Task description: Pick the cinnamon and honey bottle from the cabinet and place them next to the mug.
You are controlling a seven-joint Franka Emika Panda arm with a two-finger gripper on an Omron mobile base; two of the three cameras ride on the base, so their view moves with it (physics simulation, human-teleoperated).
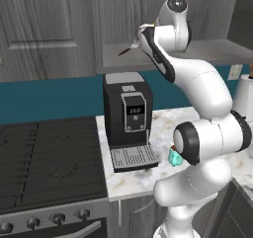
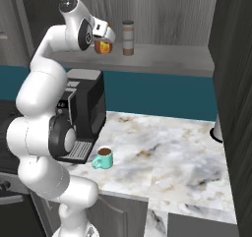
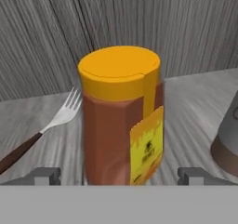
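So I've got my gripper (image 3: 119, 175) up at the shelf niche of the cabinet (image 2: 162, 59), upper left of the right base view, jaws spread wide with nothing in them. In the hand view the honey (image 3: 122, 118) stands dead centre, upright on the shelf, yellow cap on top and label facing lower right. My two fingertips (image 3: 44, 175) sit low at either side of it, both clear of the bottle as far as I can see. A fork (image 3: 44, 130) with a brown handle lies on the shelf at the left of that frame, tines pointing toward the bottle, just beside it. The cinnamon (image 2: 128, 38) stands upright on the same shelf, just right of the honey in the right base view, grey cap up.

Down on the marble surface (image 2: 172, 152), the mug (image 2: 104, 158) sits in the lower middle of the right base view, dark liquid inside, right next to the tray of the black coffee machine (image 1: 126, 118). The stove (image 1: 49, 158) fills the lower left of the left base view.
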